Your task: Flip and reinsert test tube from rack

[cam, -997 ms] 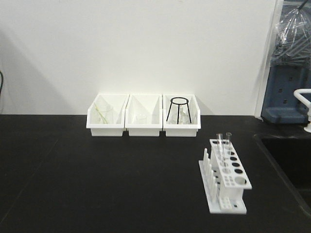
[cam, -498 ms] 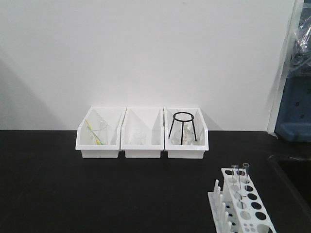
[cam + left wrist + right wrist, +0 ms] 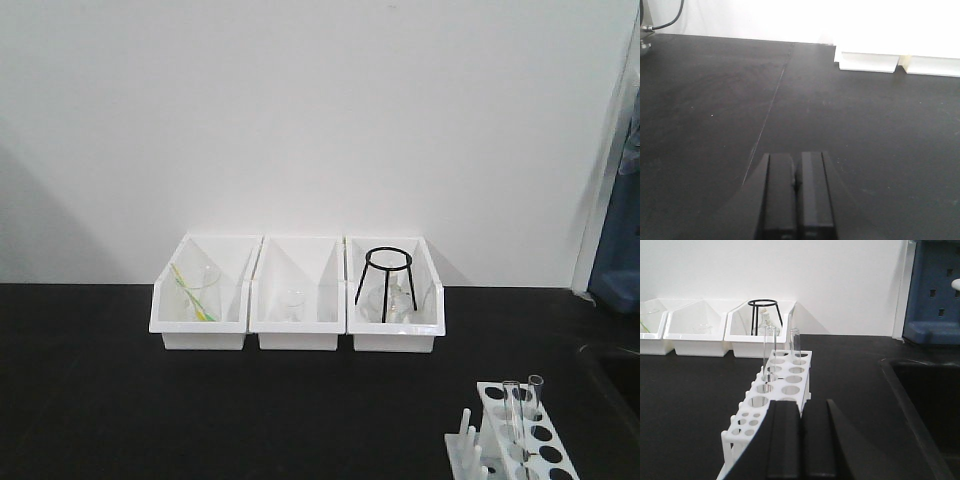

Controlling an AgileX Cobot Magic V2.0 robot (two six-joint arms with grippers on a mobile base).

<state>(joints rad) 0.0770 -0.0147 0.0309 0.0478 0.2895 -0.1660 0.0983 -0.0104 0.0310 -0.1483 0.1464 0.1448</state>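
Observation:
The white rack (image 3: 786, 371) stands on the black table just ahead and left of my right gripper (image 3: 801, 407), which is shut and holds nothing. Two clear test tubes (image 3: 769, 352) (image 3: 794, 345) stand upright in the rack's far holes. In the front view the rack (image 3: 470, 450) sits at the bottom right, cut off by the frame edge, with both tubes (image 3: 512, 410) sticking up. My left gripper (image 3: 796, 160) is shut and empty over bare black table, far from the rack. Neither gripper appears in the front view.
Three white bins (image 3: 200, 305) (image 3: 295, 310) (image 3: 395, 320) line the back wall. The left holds a beaker, the middle a small glass, the right a black wire tripod (image 3: 386, 285). A sunken black sink (image 3: 930, 400) lies right of the rack, a blue unit (image 3: 932, 290) behind it.
The front view has shifted. The bins sit lower in the frame and look larger. The rack has slid to the bottom right edge and is partly cut off.

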